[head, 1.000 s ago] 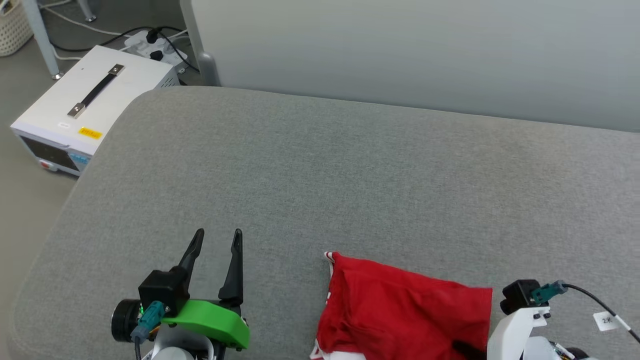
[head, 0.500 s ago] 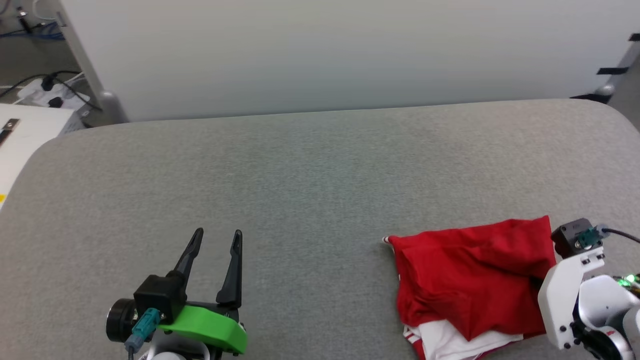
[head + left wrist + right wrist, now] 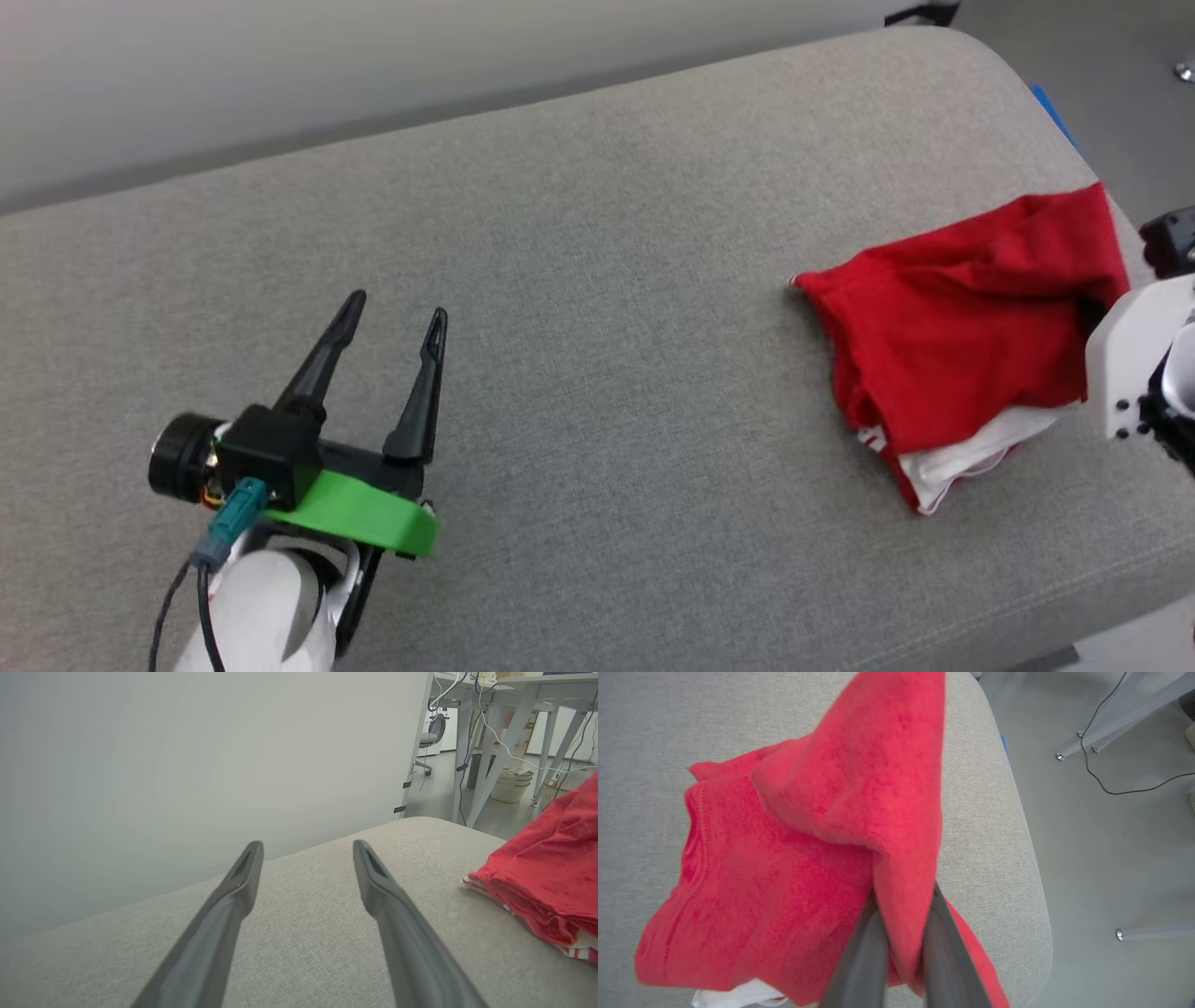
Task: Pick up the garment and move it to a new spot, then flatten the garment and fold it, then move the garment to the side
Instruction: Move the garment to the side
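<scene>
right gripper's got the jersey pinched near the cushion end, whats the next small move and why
Probably lower the right gripper and open it. It pinches a raised fold of the red jersey, whose bulk already lies at the right end of the grey cushion. Carrying it further risks it sliding off the edge.

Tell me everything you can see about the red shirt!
The red shirt looks like soft knit cloth, folded and rumpled, with a white part and red-and-white striped trim peeking out underneath. It rests on the grey cushion near its right end. The right gripper pinches a raised fold between its jaws.
</scene>
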Tool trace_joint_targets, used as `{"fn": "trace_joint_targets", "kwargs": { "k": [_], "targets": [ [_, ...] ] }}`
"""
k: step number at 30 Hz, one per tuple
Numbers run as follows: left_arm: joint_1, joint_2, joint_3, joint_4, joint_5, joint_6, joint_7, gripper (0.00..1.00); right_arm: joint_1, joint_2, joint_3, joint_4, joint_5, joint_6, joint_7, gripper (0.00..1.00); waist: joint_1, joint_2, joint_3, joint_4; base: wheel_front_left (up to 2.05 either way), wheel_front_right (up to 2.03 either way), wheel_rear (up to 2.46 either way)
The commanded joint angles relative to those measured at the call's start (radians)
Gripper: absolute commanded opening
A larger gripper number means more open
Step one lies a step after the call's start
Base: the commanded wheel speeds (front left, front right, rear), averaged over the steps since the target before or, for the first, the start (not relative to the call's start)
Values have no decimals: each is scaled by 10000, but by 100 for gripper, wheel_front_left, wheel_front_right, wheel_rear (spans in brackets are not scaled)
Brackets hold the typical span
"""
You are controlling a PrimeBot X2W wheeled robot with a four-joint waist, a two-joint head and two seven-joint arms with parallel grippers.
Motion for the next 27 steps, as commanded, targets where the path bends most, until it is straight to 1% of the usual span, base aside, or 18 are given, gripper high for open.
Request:
{"fn": "trace_joint_targets", "kwargs": {
  "k": [1, 5, 10, 15, 18, 19, 20, 21, 22, 27],
  "targets": [
    [-430, 183, 28, -159, 100, -77, 75, 100, -550, -42, -202, 380, -153, -9, -334, 0, 0, -1, 1966, -876, 0, 0, 0],
    [-1148, 416, -39, -534, 152, -198, 303, 100, -1701, -117, -690, 1781, -466, -9, -1033, 0, 0, -1, 2800, -661, 0, 0, 0],
    [-1994, 587, -221, -1023, 242, -310, 467, 100, -3032, -478, -1436, 3439, -1152, -9, -1978, 0, 0, -1, 3753, -249, 0, 0, 0],
    [-2541, 652, -518, -1191, 327, -393, 482, 100, -3911, -545, -2287, 4813, -1883, -9, -2705, 0, 0, -1, 4185, 90, 0, 0, 0],
    [-2720, 661, -605, -1207, 326, -412, 454, 100, -4188, -392, -2922, 5189, -2749, -9, -3227, 0, 0, -1, 4304, 203, 0, 0, 0],
    [-2760, 659, -631, -1192, 316, -417, 436, 100, -4280, -340, -3228, 5291, -3132, -9, -3416, 2, 0, -1, 4330, 238, 0, 0, 0],
    [-2785, 655, -654, -1166, 303, -421, 411, 100, -4379, -260, -3519, 5321, -3504, -9, -3708, 28, 0, -1, 4346, 273, 0, 0, 0],
    [-2796, 649, -672, -1134, 290, -423, 388, 100, -4440, -160, -3778, 5405, -3744, -9, -3830, 49, 0, -1, 4346, 296, 0, 0, 0],
    [-2795, 630, -685, -1085, 263, -422, 358, 100, -4500, -23, -4083, 5524, -4020, -9, -3908, 100, 0, -1, 4332, 319, 0, 0, 0],
    [-2721, 558, -720, -802, 178, -385, 202, 100, -4547, 351, -5149, 5552, -5447, -9, -4635, 100, 0, -1, 4102, 407, 0, 0, 0]
  ]
}}
